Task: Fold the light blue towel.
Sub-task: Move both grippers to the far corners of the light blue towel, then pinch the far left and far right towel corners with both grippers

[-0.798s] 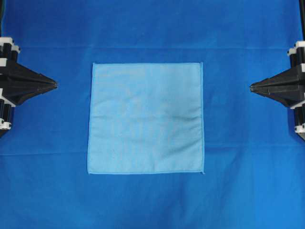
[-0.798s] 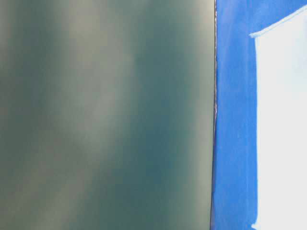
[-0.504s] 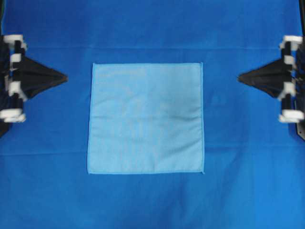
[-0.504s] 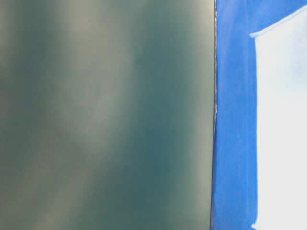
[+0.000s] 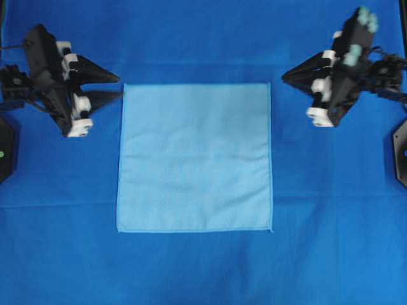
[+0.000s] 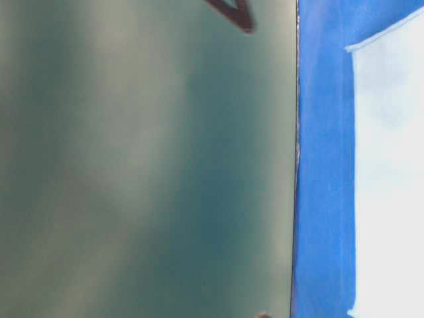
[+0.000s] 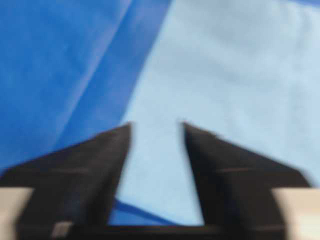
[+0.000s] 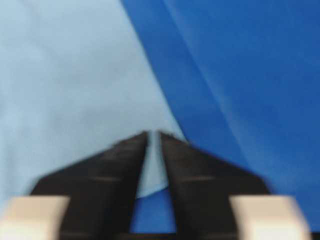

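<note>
Both grippers have swung in from the table's sides toward the light blue towel's [image 5: 194, 157] far corners. Left gripper [image 5: 119, 86], jaws parted, frames its corner edge; right gripper [image 5: 284, 75], jaws barely apart, nears the other. Towel lies flat, folding not yet begun.

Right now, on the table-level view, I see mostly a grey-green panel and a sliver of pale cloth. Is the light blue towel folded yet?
Observer: No. Overhead, the light blue towel lies flat and square on the royal-blue cloth.
Operator: Where are the grippers?
Observer: The left gripper is beside the towel's top-left corner and the right gripper is near its top-right corner. Neither grips the towel.
Operator: And their jaws?
Observer: The left wrist view shows the left jaws clearly apart. The right wrist view shows only a narrow slit between the right jaws.
</note>
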Robot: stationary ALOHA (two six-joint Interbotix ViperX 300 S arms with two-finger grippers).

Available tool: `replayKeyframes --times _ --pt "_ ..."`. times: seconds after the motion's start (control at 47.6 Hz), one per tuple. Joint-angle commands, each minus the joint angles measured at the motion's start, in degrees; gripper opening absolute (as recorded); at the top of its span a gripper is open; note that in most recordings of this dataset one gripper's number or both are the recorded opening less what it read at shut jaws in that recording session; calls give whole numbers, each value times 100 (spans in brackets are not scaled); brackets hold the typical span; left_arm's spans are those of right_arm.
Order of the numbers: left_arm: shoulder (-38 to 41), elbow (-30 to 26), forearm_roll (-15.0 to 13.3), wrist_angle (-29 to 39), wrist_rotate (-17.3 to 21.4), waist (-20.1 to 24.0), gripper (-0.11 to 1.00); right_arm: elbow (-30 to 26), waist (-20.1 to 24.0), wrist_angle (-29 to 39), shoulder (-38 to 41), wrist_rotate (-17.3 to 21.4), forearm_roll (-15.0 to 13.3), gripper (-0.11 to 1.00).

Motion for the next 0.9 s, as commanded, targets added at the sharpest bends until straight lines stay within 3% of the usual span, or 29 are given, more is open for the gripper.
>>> replayKeyframes --times 0.0,0.084,0.126,0.273,0.441,0.735,0.819,0.882 --pt "360 -44 -9 -343 0 167 60 -308 -167 53 571 -26 0 37" --pt "800 -35 -9 -686 0 308 80 -431 -281 105 1020 -35 -35 60" --pt "1020 -53 -9 -844 0 334 84 -483 -334 88 1213 -35 -35 63" --pt "1758 -211 -9 -1151 0 369 84 -598 -413 79 1626 -35 -53 56" --pt "2479 -413 -9 -1248 18 492 84 -642 -422 70 1942 -35 -53 56" --pt "2962 -580 -9 -1266 35 642 82 -747 -483 -211 2329 -35 -62 55" --pt "2953 -571 -9 -1230 26 642 77 -756 -519 -202 2347 -35 -62 52" --pt "2944 -536 0 -1213 26 642 67 -747 -519 -185 2347 -35 -62 43"
